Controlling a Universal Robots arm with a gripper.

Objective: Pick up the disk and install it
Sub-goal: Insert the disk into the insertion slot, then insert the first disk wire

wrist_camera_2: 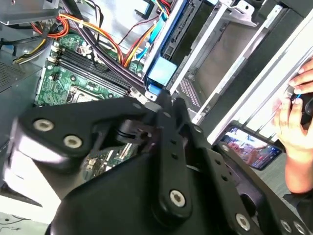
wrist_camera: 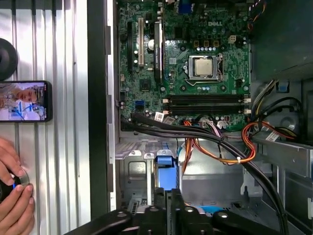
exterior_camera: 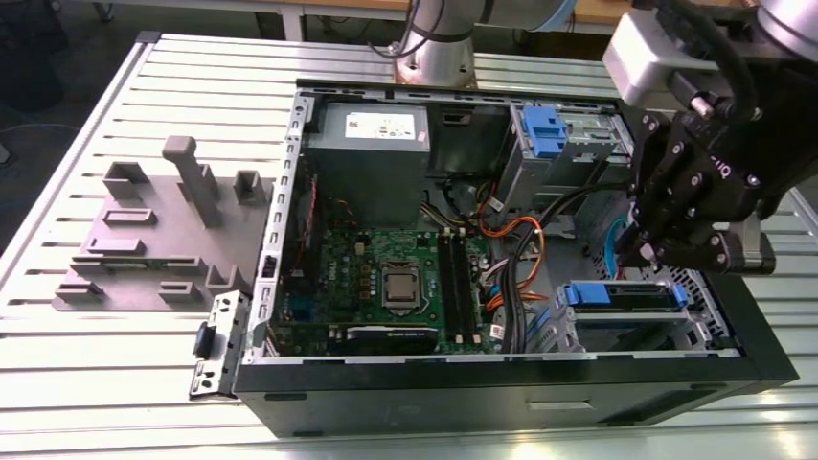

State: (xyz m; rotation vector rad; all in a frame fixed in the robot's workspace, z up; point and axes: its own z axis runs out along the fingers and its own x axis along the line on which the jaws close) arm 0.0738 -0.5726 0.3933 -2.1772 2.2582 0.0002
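Note:
The disk sits in the lower drive bay at the exterior view's right of the open computer case, with its blue carrier showing. In both wrist views the carrier's blue end lies just beyond my fingertips. My gripper hangs right over that end of the disk. Its black fingers are nearly closed with nothing between them. I cannot tell whether the tips touch the carrier.
A small blue bracket sits in the upper bay, beside a grey box with a white sticker. Cables cross next to the bay, over the motherboard. A grey fixture lies outside the case. A hand and a phone are on the table.

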